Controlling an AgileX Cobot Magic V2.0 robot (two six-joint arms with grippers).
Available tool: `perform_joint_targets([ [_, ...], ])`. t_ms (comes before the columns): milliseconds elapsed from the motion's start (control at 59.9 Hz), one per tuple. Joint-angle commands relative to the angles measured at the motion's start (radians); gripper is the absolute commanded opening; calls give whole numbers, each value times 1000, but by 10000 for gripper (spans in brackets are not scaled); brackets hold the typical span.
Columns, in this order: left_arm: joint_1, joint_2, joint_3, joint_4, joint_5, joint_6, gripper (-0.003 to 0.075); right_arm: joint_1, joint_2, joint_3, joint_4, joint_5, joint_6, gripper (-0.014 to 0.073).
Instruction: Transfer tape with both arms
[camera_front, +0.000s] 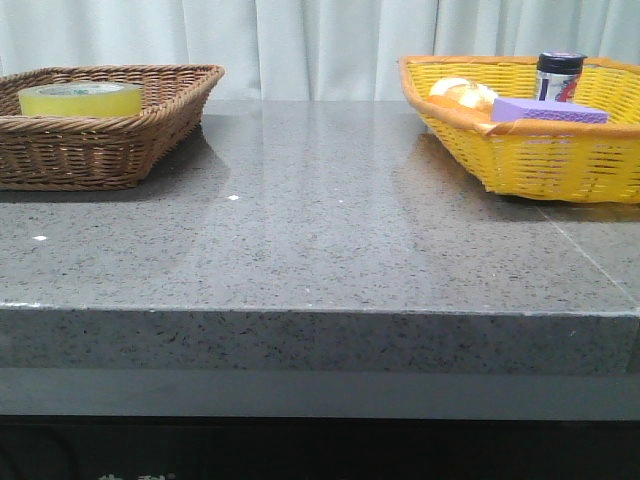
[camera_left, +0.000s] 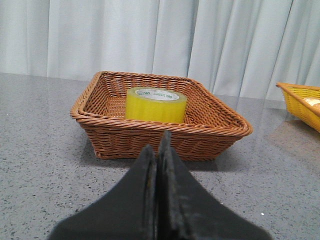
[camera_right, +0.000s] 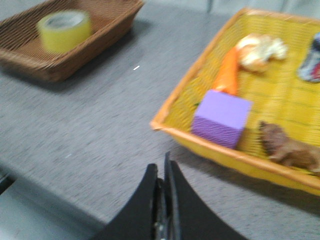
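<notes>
A roll of yellow tape (camera_left: 155, 104) lies flat inside a brown wicker basket (camera_left: 210, 131), its white core ring facing up. The left gripper (camera_left: 159, 150) hangs just outside the basket's near wall, its two black fingers pressed together and holding nothing. The right gripper (camera_right: 163, 175), fingers likewise together, hovers well away from the brown basket, just beside a yellow basket (camera_right: 210, 139) holding a purple block (camera_right: 221, 117) and other small items. The roll looks stiff, fairly light and smooth-sided, so it may slip; gripping across its wall, one finger inside the core, seems safest. Both baskets sit on a speckled grey stone table (camera_front: 320, 240), with pale curtains (camera_front: 300, 40) behind.
</notes>
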Motion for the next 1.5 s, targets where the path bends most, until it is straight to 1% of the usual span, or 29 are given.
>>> perform_joint_targets([
  [0, -5, -19, 6, -10, -82, 1, -20, -82, -76, 67, -6, -194, -6, -67],
  [134, -5, -19, 6, -10, -82, 1, -20, -197, -209, 231, 5, -304, -6, -67],
  [284, -5, -19, 6, -10, -82, 1, -20, -304, -321, 383, 5, -376, -6, -67],
  [451, -5, -19, 6, -10, -82, 1, -20, -360, -394, 515, 17, -463, -6, -67],
  [634, -5, -18, 6, -10, -82, 1, -20, -374, -458, 617, 49, -559, -6, -67],
  [684, -5, -18, 6, -10, -82, 1, -20, -375, -476, 614, 49, -529, -6, -67],
  [1486, -5, -18, 6, -10, -82, 1, -20, -374, -474, 615, 46, -529, -6, -67],
])
